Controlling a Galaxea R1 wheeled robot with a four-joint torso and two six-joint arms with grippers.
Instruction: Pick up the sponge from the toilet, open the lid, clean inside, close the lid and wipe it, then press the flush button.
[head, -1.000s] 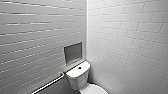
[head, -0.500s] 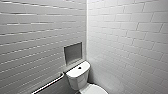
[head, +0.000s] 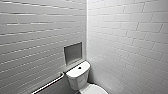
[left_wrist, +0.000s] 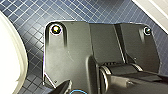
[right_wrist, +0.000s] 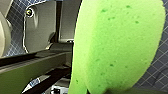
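We are counting the first step as done: the sponge (right_wrist: 117, 45) is off the toilet (head: 78, 78) and hanging over the dark blue mosaic floor (left_wrist: 32, 15), close up against the right wrist camera. The right gripper (right_wrist: 100, 90) seems to be clamped on its lower end, though the sponge itself is hiding most of the grip. As for the left gripper (left_wrist: 72, 89), we cannot tell whether it is open or closed, and we are seeing nothing held in it.

From the head camera we are looking down at the tank in the corner of two white-tiled walls. The lid (head: 96, 89) is cut off by the frame edge, but it looks to be lying down over the bowl. So we are judging that opening it, cleaning inside, closing and wiping it are all still ahead, and so is the flush.

Counting what is here, we are finding one sponge, one toilet, one lid and one flush button (head: 79, 67) in the middle of the tank top. There is also one recessed niche (head: 73, 53) in the wall above the tank and one grab rail (head: 50, 83) beside it.
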